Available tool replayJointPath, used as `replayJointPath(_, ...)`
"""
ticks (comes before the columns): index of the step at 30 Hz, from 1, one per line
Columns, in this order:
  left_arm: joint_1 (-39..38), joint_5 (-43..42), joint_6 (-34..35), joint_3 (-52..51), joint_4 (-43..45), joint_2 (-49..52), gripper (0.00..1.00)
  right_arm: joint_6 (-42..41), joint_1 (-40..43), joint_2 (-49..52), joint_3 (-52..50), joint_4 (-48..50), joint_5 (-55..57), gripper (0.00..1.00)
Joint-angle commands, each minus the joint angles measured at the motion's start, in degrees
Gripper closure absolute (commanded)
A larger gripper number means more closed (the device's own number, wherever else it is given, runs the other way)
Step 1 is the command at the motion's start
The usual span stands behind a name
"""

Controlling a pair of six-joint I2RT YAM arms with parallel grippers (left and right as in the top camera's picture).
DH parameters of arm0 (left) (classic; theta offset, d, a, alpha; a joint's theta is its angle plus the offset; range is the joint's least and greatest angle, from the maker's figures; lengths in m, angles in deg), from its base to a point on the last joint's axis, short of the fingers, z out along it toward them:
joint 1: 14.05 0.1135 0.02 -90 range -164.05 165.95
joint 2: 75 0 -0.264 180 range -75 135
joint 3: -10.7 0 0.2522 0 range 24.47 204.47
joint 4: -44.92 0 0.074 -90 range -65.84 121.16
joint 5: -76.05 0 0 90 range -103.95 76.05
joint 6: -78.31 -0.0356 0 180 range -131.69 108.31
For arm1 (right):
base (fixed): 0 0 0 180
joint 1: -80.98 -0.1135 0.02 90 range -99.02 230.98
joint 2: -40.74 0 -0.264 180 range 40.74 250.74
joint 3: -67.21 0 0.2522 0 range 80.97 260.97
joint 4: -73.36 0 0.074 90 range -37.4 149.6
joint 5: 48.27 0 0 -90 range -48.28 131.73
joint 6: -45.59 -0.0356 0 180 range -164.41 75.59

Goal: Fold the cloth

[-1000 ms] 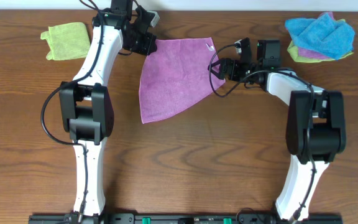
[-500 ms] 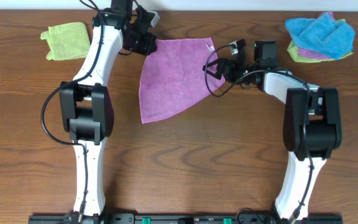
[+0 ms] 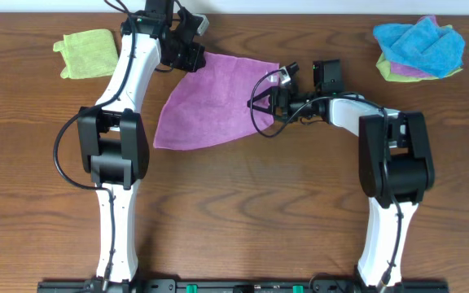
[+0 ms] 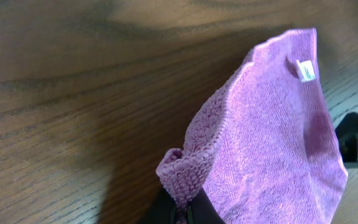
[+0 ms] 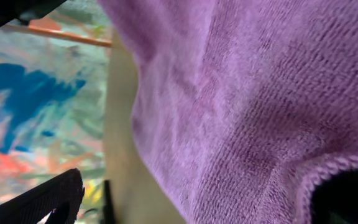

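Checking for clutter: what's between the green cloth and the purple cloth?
Overhead view: only the left arm crosses the bare table there.

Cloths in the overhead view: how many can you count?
5: mauve cloth centre; lime cloth far left; blue cloth, pink cloth, green cloth piled far right. Pile may hide more.

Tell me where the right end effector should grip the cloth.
Probably the tagged corner of the cloth, approached from its right edge: that corner lies beside the open right end effector, and the left end effector pinches the other top corner.
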Motion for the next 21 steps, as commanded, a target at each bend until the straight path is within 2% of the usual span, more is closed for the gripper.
replayJointPath(1, 0.09, 0.22, 0.68, 1.01, -0.02, 0.68, 0.94, -3.04, -0.26, 1.22, -0.57, -0.13, -8.76, 0.02)
replayJointPath(12, 0.09, 1.73, 1.53, 1.01, 0.90, 0.68, 0.94, -6.78, -2.80, -1.92, -0.55, 0.04, -23.15, 0.02)
replayJointPath(21, 0.09, 2.16, 2.10, 1.01, 1.33, 0.68, 0.94, -8.22, -4.09, -8.92, -0.52, 4.70, -22.03, 0.05)
